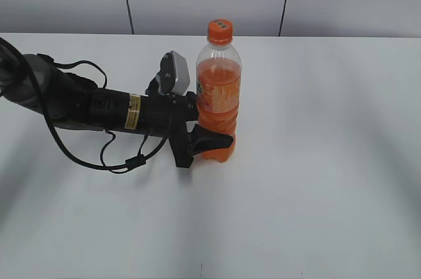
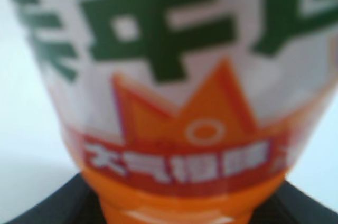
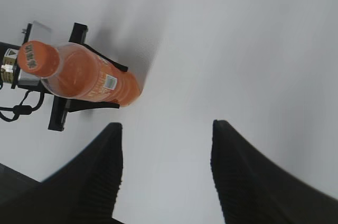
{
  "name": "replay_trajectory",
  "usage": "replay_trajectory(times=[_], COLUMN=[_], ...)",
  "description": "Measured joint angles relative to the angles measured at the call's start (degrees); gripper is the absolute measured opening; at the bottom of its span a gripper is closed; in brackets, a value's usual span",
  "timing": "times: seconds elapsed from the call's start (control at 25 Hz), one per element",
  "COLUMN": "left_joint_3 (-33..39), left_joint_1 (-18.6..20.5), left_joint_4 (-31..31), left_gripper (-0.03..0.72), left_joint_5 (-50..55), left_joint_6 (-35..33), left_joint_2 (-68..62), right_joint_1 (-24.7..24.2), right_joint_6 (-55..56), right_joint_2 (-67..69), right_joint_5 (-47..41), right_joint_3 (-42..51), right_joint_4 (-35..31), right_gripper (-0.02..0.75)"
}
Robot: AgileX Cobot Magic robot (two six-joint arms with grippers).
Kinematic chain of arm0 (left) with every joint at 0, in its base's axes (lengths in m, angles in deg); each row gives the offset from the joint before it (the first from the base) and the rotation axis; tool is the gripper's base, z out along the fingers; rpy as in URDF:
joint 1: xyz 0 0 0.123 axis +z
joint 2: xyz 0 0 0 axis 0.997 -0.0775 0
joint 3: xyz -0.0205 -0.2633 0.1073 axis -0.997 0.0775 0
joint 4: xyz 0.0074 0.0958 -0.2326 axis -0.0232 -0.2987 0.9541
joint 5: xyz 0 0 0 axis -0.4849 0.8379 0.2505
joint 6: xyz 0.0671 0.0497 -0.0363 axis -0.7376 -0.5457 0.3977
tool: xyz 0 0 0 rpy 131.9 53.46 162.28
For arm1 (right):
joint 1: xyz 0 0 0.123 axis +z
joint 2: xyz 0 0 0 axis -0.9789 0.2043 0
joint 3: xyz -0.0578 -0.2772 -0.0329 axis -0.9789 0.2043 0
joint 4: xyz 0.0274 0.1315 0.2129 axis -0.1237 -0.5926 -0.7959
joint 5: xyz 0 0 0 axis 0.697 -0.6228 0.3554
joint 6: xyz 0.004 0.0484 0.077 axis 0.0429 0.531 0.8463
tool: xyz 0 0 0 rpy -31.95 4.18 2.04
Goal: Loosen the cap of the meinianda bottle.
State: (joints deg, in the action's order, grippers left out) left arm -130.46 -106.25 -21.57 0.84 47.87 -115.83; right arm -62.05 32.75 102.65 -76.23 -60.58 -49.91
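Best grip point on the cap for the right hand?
Take the cap by its round side wall, coming straight down from above. The bottle stands upright, left hand clamps its lower body, and the right hand is empty above it.

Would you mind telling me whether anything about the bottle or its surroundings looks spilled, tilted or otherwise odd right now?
Nothing stands out. The meinianda bottle stands upright on the white table, its cap still on and no liquid spilled. The left pincer clasps its lower body; the right pincer hangs open above, holding nothing.
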Motion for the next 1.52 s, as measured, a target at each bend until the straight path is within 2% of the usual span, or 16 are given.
replay_trajectory(times=[0.24,0.52,1.2,1.36,1.52], left_joint_3=[0.00,0.00,0.00,0.00,0.00], left_joint_1=[0.00,0.00,0.00,0.00,0.00], left_joint_4=[0.00,0.00,0.05,0.05,0.05], left_gripper=[0.405,0.405,0.403,0.403,0.403], left_joint_5=[0.00,0.00,0.00,0.05,0.05], left_joint_6=[0.00,0.00,-0.05,-0.05,-0.05], left_joint_2=[0.00,0.00,0.00,0.00,0.00], right_joint_1=[9.03,14.35,16.45,18.47,19.10], right_joint_6=[0.41,0.82,1.44,1.50,1.50], right_joint_2=[8.13,15.29,20.36,20.36,21.00], right_joint_5=[0.00,0.05,0.01,0.01,0.01], right_joint_3=[-6.99,-13.99,-15.46,-15.46,-15.46], right_joint_4=[3.35,3.73,1.11,2.70,5.07], right_gripper=[0.401,0.399,0.399,0.399,0.433])
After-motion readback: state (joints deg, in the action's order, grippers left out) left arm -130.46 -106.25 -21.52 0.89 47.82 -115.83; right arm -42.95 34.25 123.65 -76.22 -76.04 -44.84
